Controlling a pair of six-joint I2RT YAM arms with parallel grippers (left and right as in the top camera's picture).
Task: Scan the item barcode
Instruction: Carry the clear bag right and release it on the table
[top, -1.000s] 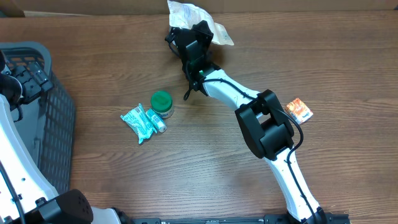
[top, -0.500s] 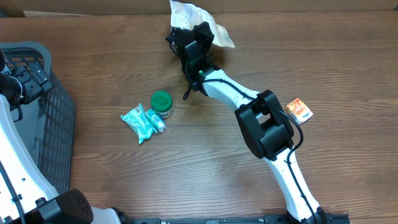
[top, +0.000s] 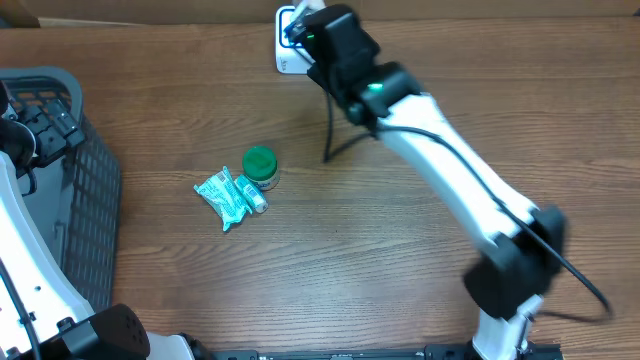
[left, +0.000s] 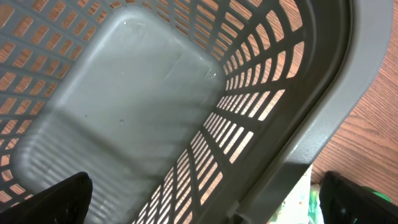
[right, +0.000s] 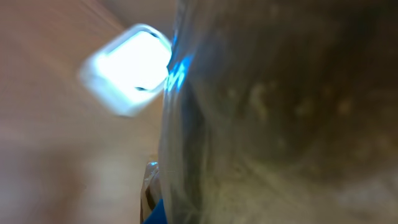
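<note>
The packet hung above the far edge of the desk, a white shape smeared by motion blur, right at the tip of the right gripper. In the right wrist view its translucent film filled most of the frame. The jaws were closed on it, though the fingertips themselves were hidden. A bright white patch glowed beside the film, too blurred to identify.

Nearer the middle of the desk stood a green-capped jar. A teal wrapped pack lay just beside it, and both were well apart from the packet.

At the left edge was a gray slatted basket. The left gripper hung over it with its jaws spread wide and nothing between them.
</note>
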